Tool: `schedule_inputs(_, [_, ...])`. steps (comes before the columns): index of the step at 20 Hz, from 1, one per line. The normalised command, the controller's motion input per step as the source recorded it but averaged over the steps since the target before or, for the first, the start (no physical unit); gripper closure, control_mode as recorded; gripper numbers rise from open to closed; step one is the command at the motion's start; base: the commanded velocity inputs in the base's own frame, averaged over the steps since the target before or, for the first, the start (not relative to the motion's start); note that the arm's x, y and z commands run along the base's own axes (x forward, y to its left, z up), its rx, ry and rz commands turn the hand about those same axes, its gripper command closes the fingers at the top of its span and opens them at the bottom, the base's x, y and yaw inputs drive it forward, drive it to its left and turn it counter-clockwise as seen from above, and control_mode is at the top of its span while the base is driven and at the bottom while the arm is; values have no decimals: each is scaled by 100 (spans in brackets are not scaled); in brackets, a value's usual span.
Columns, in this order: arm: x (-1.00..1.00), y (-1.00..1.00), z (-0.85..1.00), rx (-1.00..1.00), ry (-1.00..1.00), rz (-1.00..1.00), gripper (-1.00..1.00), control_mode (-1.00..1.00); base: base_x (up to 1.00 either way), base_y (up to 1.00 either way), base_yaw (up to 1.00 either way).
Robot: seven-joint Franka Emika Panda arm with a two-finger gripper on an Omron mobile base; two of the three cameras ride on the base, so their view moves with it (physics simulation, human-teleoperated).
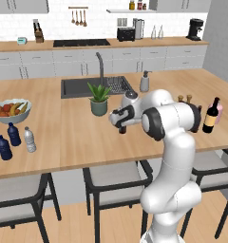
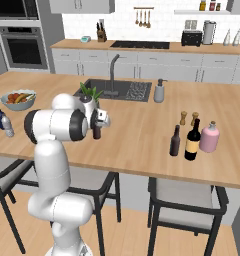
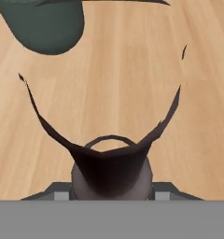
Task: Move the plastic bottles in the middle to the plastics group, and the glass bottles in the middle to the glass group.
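Gripper point(image 2: 97, 131) clamped on dark beer-type bottle point(image 2: 97, 132), just right of potted plant point(image 1: 99, 98); in left base view the arm hides most of that bottle, and in hand view it's too close to read, only dark neck and shoulder. Second beer-type bottle point(image 2: 175, 141) stands beside wine bottle point(image 2: 193, 140) and pink bottle point(image 2: 209, 137). Clear bottle point(image 1: 30, 139) sits w/ two blue bottles point(image 1: 9, 140) at bench point(image 1: 78, 137) left end.

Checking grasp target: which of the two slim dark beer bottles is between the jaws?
The beer bottle by the potted plant, mid-counter. The other beer bottle stands free beside the wine bottle at right.
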Motion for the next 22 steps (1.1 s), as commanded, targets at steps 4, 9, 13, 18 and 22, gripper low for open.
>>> schedule_inputs(4, [0,-69,41,0,0,-20,100,-100,0,0,0])
schedule_inputs(9, [4,-99,52,0,1,-29,100,-100,0,0,0])
schedule_inputs(13, [1,-100,30,0,5,-32,100,-100,0,0,0])
schedule_inputs(18, [-13,-99,1,0,4,-35,100,-100,0,0,0])
schedule_inputs(22, [-4,-89,0,0,0,-37,100,-100,0,0,0])
